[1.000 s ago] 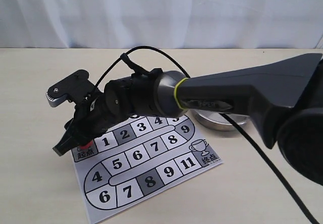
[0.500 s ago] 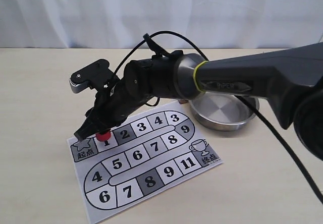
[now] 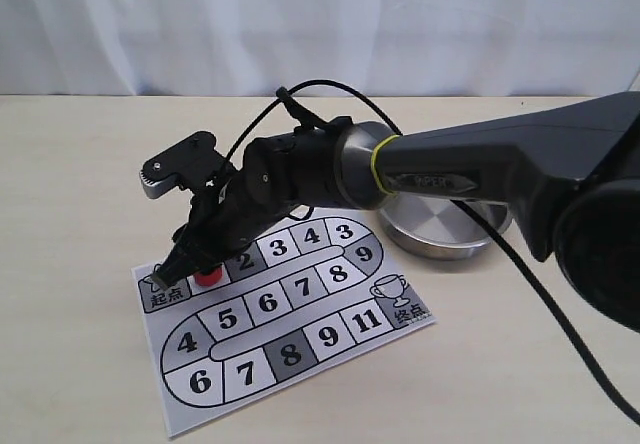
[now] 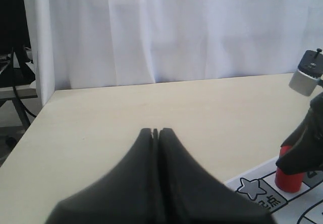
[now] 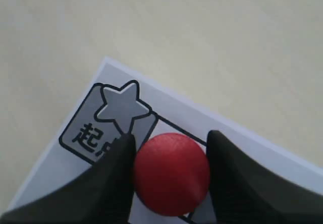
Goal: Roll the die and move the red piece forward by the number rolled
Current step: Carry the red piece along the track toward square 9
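The red piece (image 3: 207,277) stands on square 1 of the paper game board (image 3: 163,379), right beside the star start square (image 5: 118,108). My right gripper (image 3: 200,269) has reached across to the board's left end. It is shut on the red piece (image 5: 171,173), with one black finger pressed against each side. In the left wrist view the red piece (image 4: 289,176) shows under those dark fingers (image 4: 305,146). My left gripper (image 4: 155,131) is shut and empty, above bare table left of the board. The die is out of view.
A steel bowl (image 3: 440,229) sits behind the board's right end, partly hidden by the right arm. The arm's black cable (image 3: 540,294) trails across the table to the lower right. A white curtain (image 3: 320,24) closes off the back.
My right gripper carried the red piece from the star start square to square 1 and stayed at about the same height over the board. The left gripper was already shut and has not moved.
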